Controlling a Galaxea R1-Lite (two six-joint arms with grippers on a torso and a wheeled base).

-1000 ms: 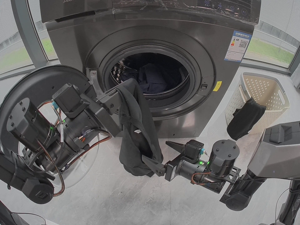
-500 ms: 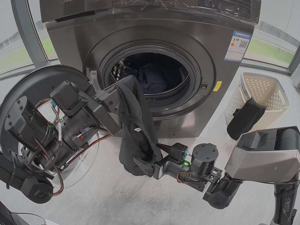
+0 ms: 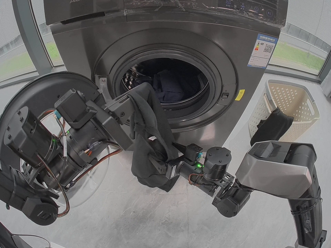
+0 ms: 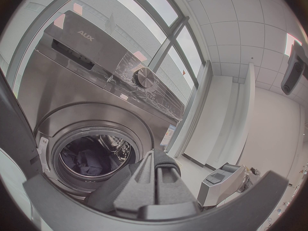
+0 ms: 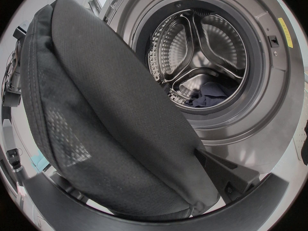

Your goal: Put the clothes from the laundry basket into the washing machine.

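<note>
Two grippers, one garment [image 3: 149, 121]: left gripper [image 3: 133, 102], jaws pinched shut on its top; right gripper [image 3: 164, 156], jaws spread against cloth below.

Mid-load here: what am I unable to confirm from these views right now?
- Hold of the right gripper: head and right wrist views, buried in folds of the black garment.
- Bottom of the laundry basket: head view, hidden by its near wall and the dark cloth draped over its rim; remaining clothes unknown.
- A small part of the drum: right wrist view, covered by the black garment.
- Garment's hanging length: left wrist view, blocked by the left gripper.
</note>
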